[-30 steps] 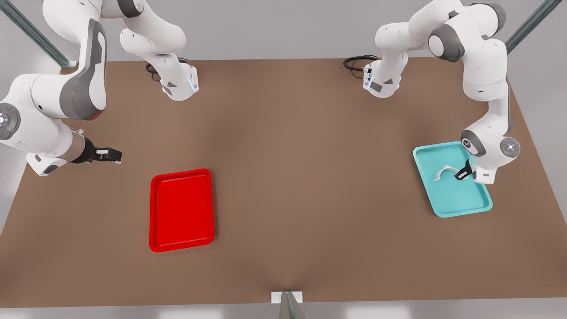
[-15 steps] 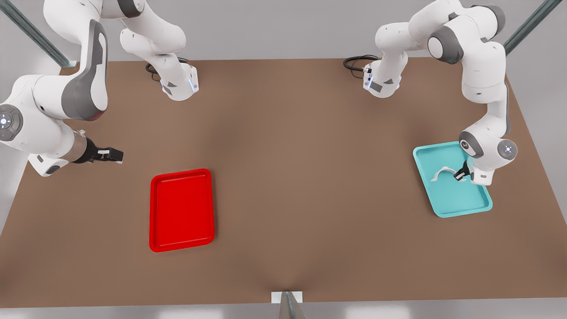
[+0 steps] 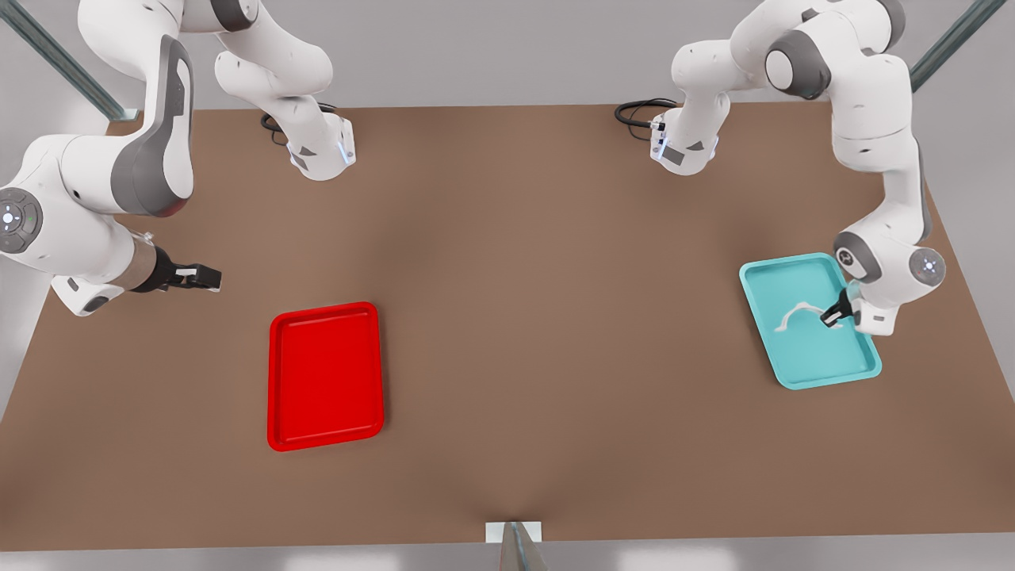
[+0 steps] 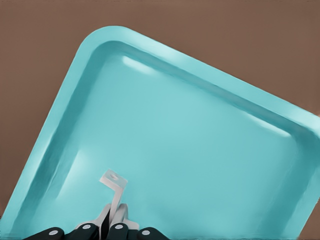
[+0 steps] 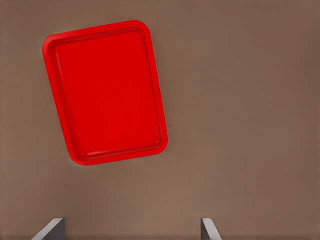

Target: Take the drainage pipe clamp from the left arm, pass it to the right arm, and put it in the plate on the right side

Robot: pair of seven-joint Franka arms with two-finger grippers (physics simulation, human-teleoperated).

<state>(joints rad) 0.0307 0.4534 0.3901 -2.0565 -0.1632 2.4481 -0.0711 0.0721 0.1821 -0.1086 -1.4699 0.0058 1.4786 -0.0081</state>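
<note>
Table (image 3: 507, 317) carries your red plate (image 3: 326, 376) and, well apart, a teal tray (image 3: 817, 361). Over that tray your left gripper (image 3: 831, 317) pinches the drainage pipe clamp (image 3: 795, 312) tight. Your right gripper (image 3: 202, 277) waits beyond the plate, fingers spread, empty. You'll find no readable writing.

White drainage pipe clamp (image 3: 795, 314), plain, no pattern. Plate (image 3: 326, 376) bright red all over, rim same red. Second tray (image 3: 825, 371) light teal, pale glossy highlights inside. Table (image 3: 523, 301) flat brown, darker shading mid-surface. Arms (image 3: 872, 111) white with grey joint sections. Left gripper (image 3: 830, 317) black; right gripper (image 3: 208, 277) black with a white patch. Cables (image 3: 634, 111) black. Backdrop pale grey.
</note>
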